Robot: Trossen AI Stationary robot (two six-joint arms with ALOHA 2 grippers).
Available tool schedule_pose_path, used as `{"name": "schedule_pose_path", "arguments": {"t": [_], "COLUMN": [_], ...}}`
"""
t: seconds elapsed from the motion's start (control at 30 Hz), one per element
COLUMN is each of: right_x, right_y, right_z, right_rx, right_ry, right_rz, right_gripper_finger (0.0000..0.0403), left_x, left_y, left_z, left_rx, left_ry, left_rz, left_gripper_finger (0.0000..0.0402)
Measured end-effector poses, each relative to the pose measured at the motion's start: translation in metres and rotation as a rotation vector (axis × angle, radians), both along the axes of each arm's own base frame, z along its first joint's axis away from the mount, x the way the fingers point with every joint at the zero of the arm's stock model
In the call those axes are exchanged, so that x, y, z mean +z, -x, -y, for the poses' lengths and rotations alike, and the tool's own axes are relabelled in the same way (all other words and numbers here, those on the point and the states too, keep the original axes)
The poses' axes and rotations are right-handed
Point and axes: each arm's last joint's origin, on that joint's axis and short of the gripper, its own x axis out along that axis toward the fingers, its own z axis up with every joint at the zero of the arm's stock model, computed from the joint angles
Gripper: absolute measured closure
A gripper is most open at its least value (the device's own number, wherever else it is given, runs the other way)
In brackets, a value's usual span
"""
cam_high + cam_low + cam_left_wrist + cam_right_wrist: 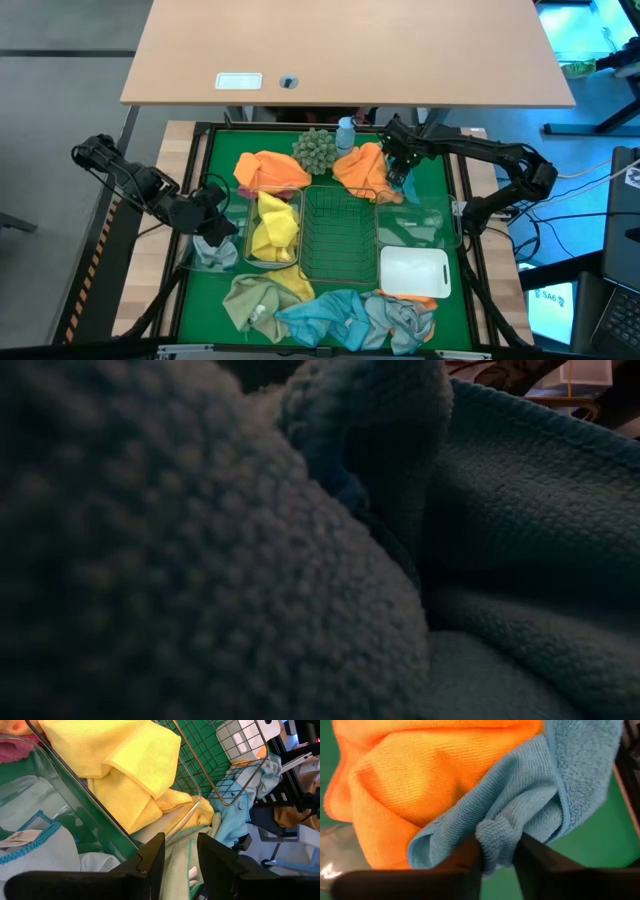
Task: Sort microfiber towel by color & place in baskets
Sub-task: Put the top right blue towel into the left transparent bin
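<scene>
My right gripper (497, 857) is at the far right of the green mat (440, 180), shut on a blue towel (530, 795) that lies against an orange towel (420, 775). In the high view the right gripper (397, 176) is at the orange towel's (360, 168) right edge. My left gripper (180, 857) is open and touches nothing. It hovers at the left side of the clear bin (90, 815) that holds the yellow towels (125, 765). In the high view the left gripper (222, 228) is above the leftmost clear bin (212, 252), where a white towel (45, 850) lies. My right gripper pinches a bunched fold of the blue towel (496, 834) between its two fingers (470, 857). Several layers are gathered in the pinch. The rest of the towel spreads away from the fingers and rests against the orange towel.
The dark wire-mesh basket (338, 235) stands mid-mat, with a clear bin (415, 225) and the white bin (415, 270) to its right. A spiky ball (315, 148), a small bottle (345, 130) and another orange towel (270, 170) lie far. Green, teal and grey towels (330, 310) lie near. A teal towel (500, 540) fills the low view.
</scene>
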Motion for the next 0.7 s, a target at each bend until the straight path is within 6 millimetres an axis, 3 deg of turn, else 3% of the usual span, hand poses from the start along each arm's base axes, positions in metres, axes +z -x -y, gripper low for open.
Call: {"name": "schedule_pose_path", "arguments": {"t": [0.13, 0.3, 0.5, 0.7], "right_x": [0.0, 0.017, 0.057, 0.106], "right_y": [0.0, 0.001, -0.002, -0.005], "right_z": [-0.001, -0.002, 0.0, -0.001], "right_rx": [0.011, 0.013, 0.012, 0.034], "right_ry": [-0.021, -0.049, -0.052, -0.067], "right_rz": [0.007, -0.028, -0.002, 0.121], "right_gripper_finger": [0.039, 0.0374, 0.0396, 0.0385], "left_x": [0.0, 0.0, 0.0, 0.002], "left_y": [0.0, 0.0, 0.0, -0.002], "left_z": [0.0, 0.0, -0.001, -0.003], "left_rx": [0.0, 0.0, -0.021, -0.017], "left_ry": [0.0, -0.001, -0.056, -0.169], "left_rz": [0.0, 0.0, 0.014, 0.061], "left_gripper_finger": [0.0292, 0.0292, 0.0292, 0.0292]}}
